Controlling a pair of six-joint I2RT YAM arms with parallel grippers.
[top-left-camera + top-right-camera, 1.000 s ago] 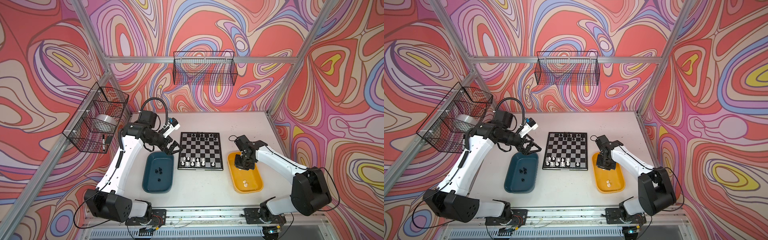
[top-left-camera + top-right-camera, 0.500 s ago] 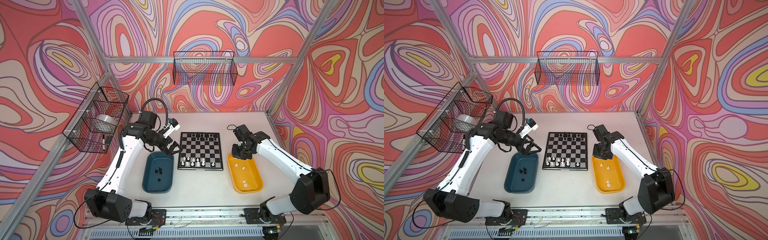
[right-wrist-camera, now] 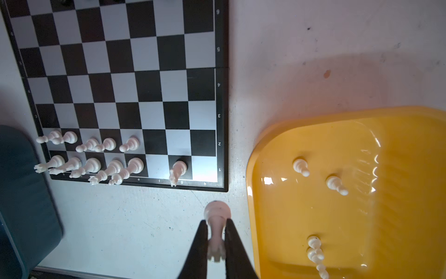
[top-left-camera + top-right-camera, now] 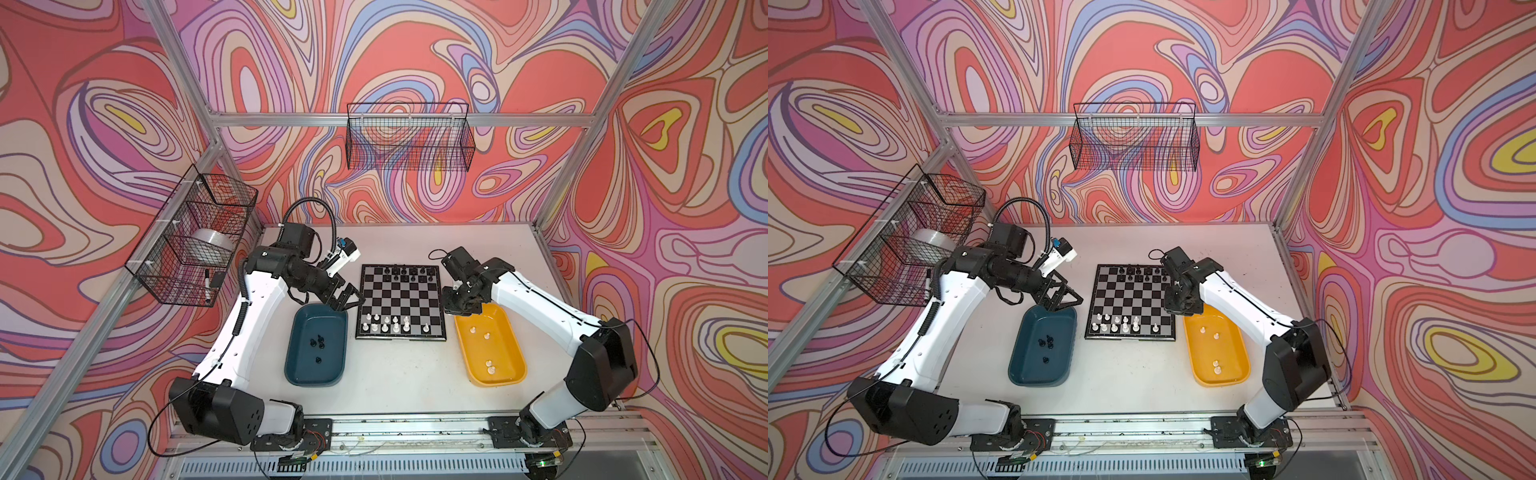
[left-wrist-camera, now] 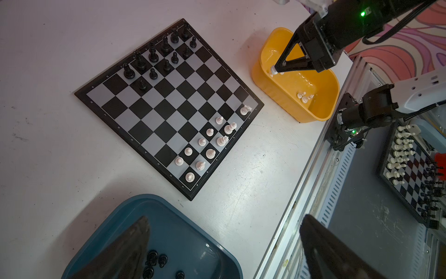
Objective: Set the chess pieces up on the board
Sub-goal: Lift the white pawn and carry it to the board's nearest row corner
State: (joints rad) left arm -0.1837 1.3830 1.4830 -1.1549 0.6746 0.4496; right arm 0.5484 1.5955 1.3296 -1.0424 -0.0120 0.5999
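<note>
Just right of the board [image 3: 149, 84], my right gripper [image 3: 216, 222] clamps a glossy white chess piece [image 3: 217, 211], notched at the top; off its left edge, my left gripper [image 4: 349, 301] gapes open.

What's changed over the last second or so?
The right gripper, shut on a white piece, lifted out of the yellow tray and shifted toward the board. The left gripper stayed open over the teal tray; pieces on the board unchanged.

My left gripper [image 4: 351, 302] hung with jaws spread wide; my right gripper [image 3: 216, 222] pointed down, pinching a white chess piece [image 3: 217, 212].
</note>
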